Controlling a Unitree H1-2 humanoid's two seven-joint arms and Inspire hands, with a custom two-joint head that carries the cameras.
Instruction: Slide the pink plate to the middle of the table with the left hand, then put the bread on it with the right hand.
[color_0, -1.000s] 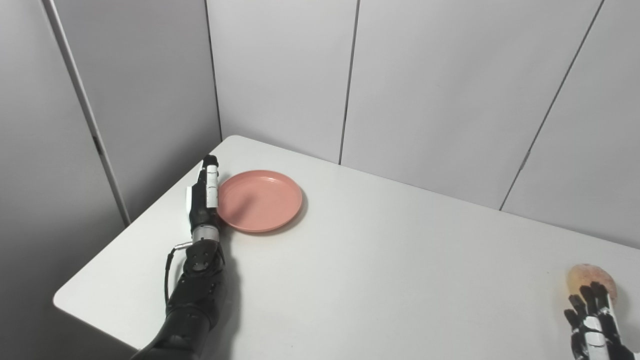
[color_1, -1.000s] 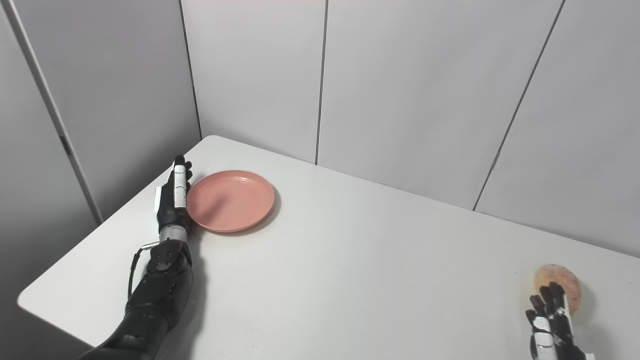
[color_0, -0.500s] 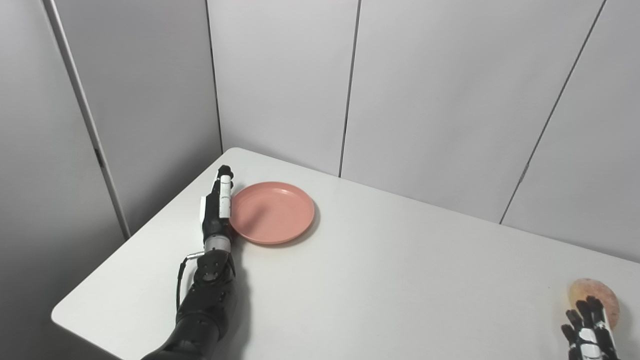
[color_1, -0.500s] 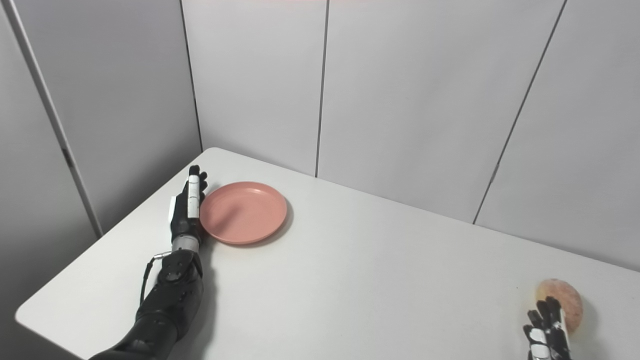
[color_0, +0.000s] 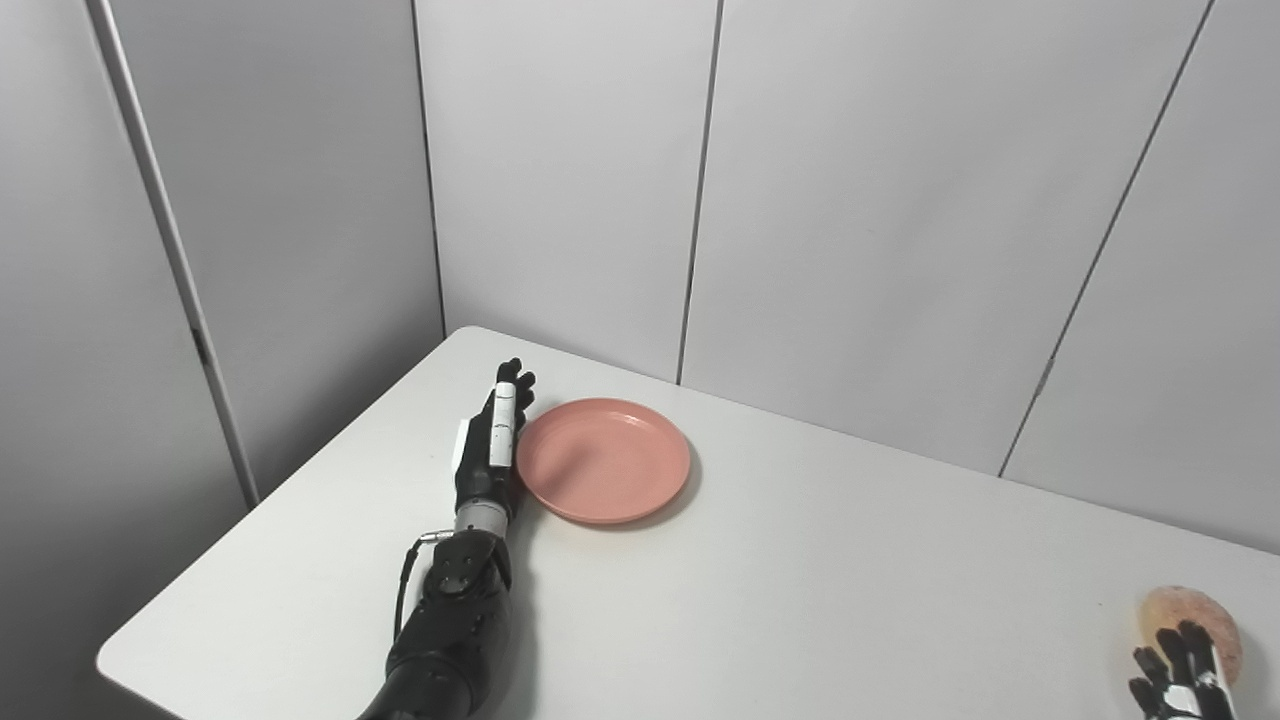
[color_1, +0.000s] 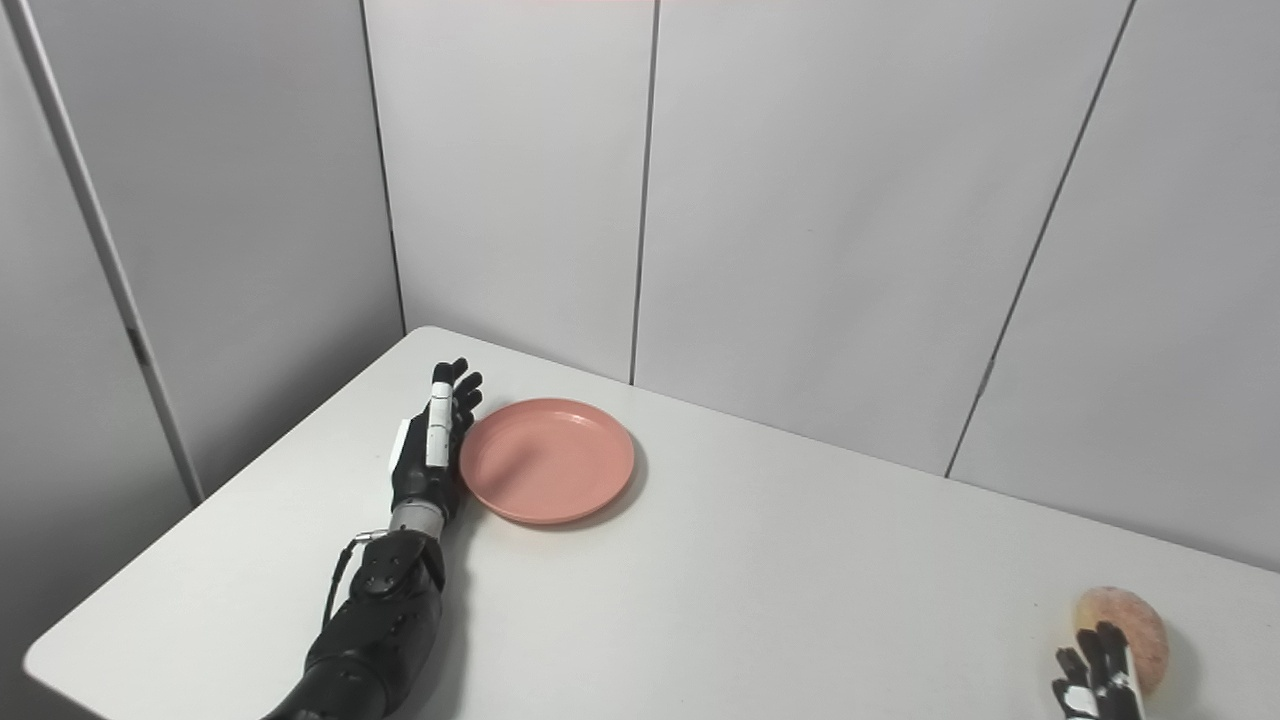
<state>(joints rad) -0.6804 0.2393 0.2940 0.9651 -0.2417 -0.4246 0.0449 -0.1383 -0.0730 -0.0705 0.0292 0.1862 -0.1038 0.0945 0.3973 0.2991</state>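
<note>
The pink plate (color_0: 604, 460) lies empty on the left part of the white table (color_0: 800, 600), toward the back. My left hand (color_0: 489, 440) stands on edge against the plate's left rim, fingers stretched out straight and holding nothing. A round, golden-brown piece of bread (color_0: 1192, 618) rests on the right part of the table, near its back edge. My right hand (color_0: 1172, 675) shows only as fingertips at the bottom right, spread apart just in front of the bread; whether they touch it cannot be seen.
Grey wall panels (color_0: 850, 200) close in the table at the back and left. The table's left edge (color_0: 290, 490) runs just beyond my left hand.
My left hand has pushed the plate to the right, away from the table's left edge. The camera has tilted upward, shifting the whole scene down. The bread has stayed in place.
</note>
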